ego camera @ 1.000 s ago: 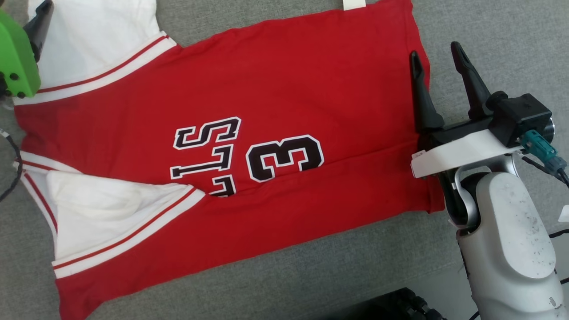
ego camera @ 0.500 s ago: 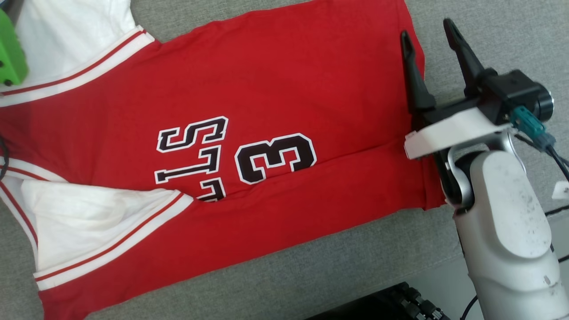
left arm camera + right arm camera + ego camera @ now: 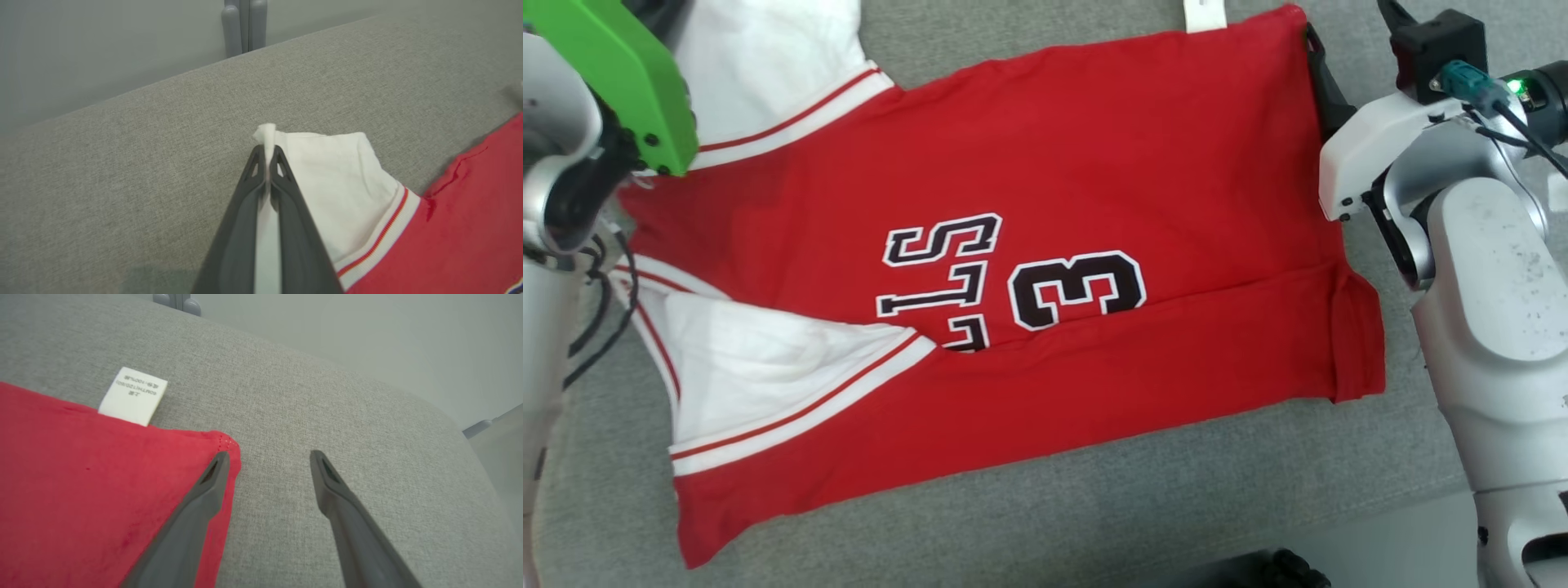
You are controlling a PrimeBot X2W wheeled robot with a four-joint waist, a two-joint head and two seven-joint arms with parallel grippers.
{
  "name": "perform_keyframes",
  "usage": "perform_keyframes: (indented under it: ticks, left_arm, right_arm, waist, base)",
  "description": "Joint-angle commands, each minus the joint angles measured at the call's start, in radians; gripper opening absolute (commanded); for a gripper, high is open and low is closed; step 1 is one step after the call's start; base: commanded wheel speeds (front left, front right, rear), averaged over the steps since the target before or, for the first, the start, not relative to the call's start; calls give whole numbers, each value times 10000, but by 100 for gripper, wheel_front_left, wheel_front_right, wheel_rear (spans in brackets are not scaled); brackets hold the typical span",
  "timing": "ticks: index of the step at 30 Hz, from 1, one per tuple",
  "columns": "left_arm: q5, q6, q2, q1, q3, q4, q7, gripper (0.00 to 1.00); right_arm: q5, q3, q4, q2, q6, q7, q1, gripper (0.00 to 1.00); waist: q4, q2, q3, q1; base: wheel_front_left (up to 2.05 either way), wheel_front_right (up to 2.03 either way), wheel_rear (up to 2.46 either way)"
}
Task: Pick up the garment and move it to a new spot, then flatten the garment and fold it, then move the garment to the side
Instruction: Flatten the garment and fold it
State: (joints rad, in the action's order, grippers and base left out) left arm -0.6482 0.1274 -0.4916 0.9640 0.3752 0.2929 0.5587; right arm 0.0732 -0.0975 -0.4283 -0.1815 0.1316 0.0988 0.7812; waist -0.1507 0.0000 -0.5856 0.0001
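– Clamped together, the left pincer [image 3: 267,153] is pinching the outer corner of the far white sleeve [image 3: 327,175], and a sliver of white cloth is poking up between its fingertips. Why there?

– The robot is probably preparing the second lengthwise fold. The red jersey [image 3: 1094,180] is lying spread on the grey fabric-covered worktop [image 3: 1094,506], with its neck end toward the robot's left and its hem toward the right. The near long edge is already lying turned over, hiding part of the lettering. Gripping the far sleeve is giving the left arm one end of the far edge.

– And the right pincer [image 3: 268,457]?

– Its jaws are standing wide apart, holding nothing. They are straddling the far hem corner [image 3: 226,447]: one finger is lying over the red cloth, the other over bare worktop. That is likely positioning for the matching grasp, so that both ends can be lifted together. Whether that finger is touching the cloth, the wrist view is not showing.

– How many of each thing is the scene holding?

– One jersey. Two white sleeves, the far one pinched and the near sleeve [image 3: 760,367] lying loose, each with red-and-white trim. One numeral 3 [image 3: 1076,290]. One white care label [image 3: 132,396], sticking out from the far edge near that hem corner. Two pincers, each with two dark fingers.
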Motion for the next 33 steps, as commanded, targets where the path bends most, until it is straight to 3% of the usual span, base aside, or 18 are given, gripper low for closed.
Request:
perform_keyframes:
  ticks: [1, 8, 9, 10, 12, 13, 19, 28, 30, 31, 33]
  left_arm:
    - [-134, 33, 29, -180, 101, -70, -158, 0]
    - [-527, 36, 162, -328, 695, -170, -706, 0]
    - [-575, 37, 174, -329, 768, -170, -791, 0]
    - [-600, 37, 177, -330, 825, -171, -869, 0]
    - [-664, 37, 167, -348, 941, -152, -972, 0]
    - [-691, 37, 167, -356, 998, -150, -1070, 0]
    - [-737, 38, 173, -411, 991, 151, -1827, 0]
    - [-915, 39, 34, -512, 1227, 298, -2000, 0]
    - [-948, 39, 30, -501, 1246, 306, -2013, 0]
    - [-960, 39, 32, -491, 1262, 309, -2022, 0]
    - [-978, 39, 41, -454, 1293, 327, -2034, 0]
  right_arm:
    - [-92, -138, -265, -128, -18, 173, 192, 100]
    - [-669, -1034, -1693, -623, -18, 962, 847, 100]
    - [-834, -1179, -1895, -642, -17, 1035, 929, 77]
    - [-943, -1267, -2039, -689, -17, 1058, 1018, 47]
    - [-1108, -1464, -2355, -821, -18, 1114, 1211, 24]
    - [-1173, -1534, -2512, -862, -18, 1112, 1301, 0]
    - [-1425, -1653, -3224, -870, -18, 520, 1640, 0]
    - [-1644, -1736, -3965, -948, -19, 295, 1738, 0]
    - [-1753, -1742, -4099, -894, -19, 370, 1771, 47]
    - [-1803, -1754, -4151, -888, -19, 405, 1807, 95]
    - [-1906, -1812, -4262, -901, -19, 496, 1876, 100]
  waist:
    - [474, 0, 453, -1]
    - [899, 0, 825, -1]
    - [944, 0, 868, -1]
    - [980, 0, 901, -1]
    - [1036, 0, 965, -1]
    - [1067, 0, 1006, -1]
    - [1134, 0, 1357, -1]
    - [1108, 0, 1518, -1]
    - [1101, 0, 1479, -1]
    - [1099, 0, 1461, -1]
    - [1100, 0, 1419, -1]
  base:
    - [0, 0, 0]
    - [0, 0, 0]
    - [0, 0, 0]
    - [0, 0, 0]
    - [0, 0, 0]
    - [0, 0, 0]
    - [0, 0, 0]
    - [0, 0, 0]
    - [0, 0, 0]
    - [0, 0, 0]
    - [0, 0, 0]
